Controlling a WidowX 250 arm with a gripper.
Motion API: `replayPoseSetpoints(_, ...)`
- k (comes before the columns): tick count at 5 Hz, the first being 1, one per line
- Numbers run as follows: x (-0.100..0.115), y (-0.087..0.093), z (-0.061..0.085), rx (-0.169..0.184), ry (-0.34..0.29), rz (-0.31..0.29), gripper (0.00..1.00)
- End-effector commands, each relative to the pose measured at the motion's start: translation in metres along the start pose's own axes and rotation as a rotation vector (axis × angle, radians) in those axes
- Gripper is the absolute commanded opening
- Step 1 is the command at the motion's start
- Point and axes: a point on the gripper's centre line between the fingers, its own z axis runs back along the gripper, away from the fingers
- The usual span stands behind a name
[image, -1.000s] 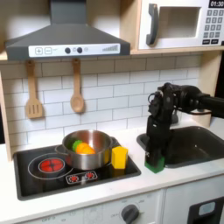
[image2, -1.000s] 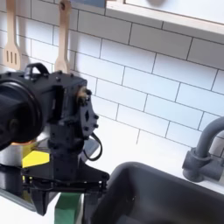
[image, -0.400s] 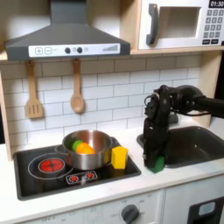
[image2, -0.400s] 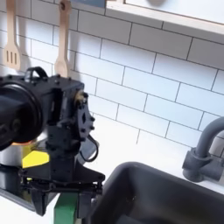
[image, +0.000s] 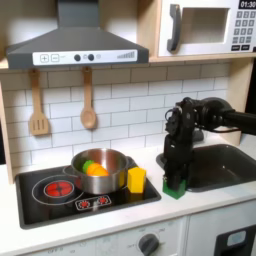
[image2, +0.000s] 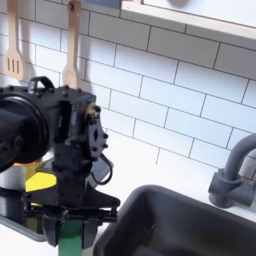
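the counter (image: 40, 212) carries stove (image: 60, 195) and sink (image: 225, 165). gripper (image: 174, 170) stands at the stove's three o'clock edge, jaws clamped on the green block (image: 174, 184), held upright touching the counter; yellow block (image: 136, 179) sits at nine o'clock beside it.
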Motion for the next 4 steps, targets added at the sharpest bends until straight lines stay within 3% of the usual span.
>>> replayPoseSetpoints(1,0.003,0.0,0.006,-0.035,-0.005,0.001,0.0)
replayPoseSetpoints(4,0.004,0.013,0.038,-0.103,0.054,0.005,0.0)
